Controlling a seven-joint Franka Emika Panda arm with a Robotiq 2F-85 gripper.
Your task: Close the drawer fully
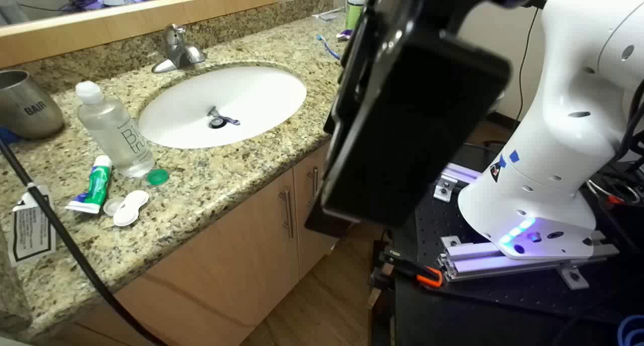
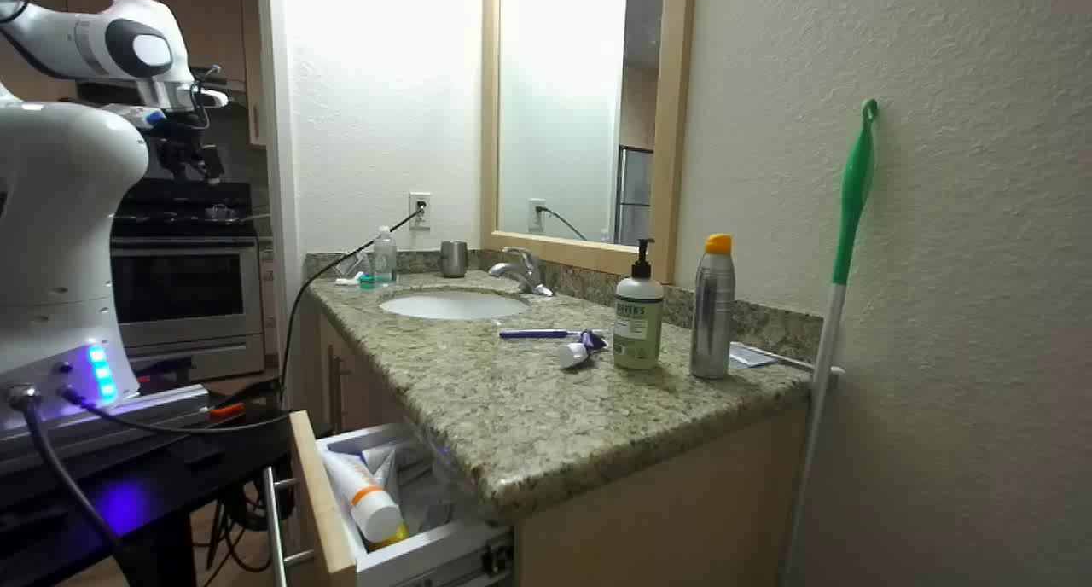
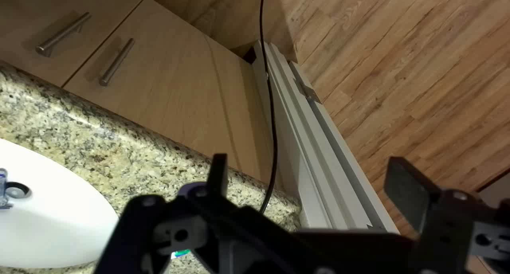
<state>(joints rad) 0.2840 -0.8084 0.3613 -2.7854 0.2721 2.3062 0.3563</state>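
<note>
The drawer (image 2: 324, 512) stands pulled out below the counter's near corner in an exterior view. It has a tan wood front, a metal bar handle (image 2: 274, 523) and pale inner sides. A white tube with an orange band (image 2: 367, 497) and other items lie inside. The drawer does not show in the wrist view or in the exterior view where the dark gripper body (image 1: 397, 130) fills the middle. My gripper (image 3: 308, 162) is open and empty, its fingers wide apart. In an exterior view the gripper (image 2: 205, 165) hangs high at the far left, well apart from the drawer.
A granite counter (image 2: 546, 416) holds a soap bottle (image 2: 638, 322), a spray can (image 2: 712, 310) and a sink (image 1: 271, 94). A black cable (image 3: 272, 118) crosses the wrist view near a white door frame (image 3: 318, 146). Cabinet doors (image 1: 241, 255) with bar handles stand below the counter.
</note>
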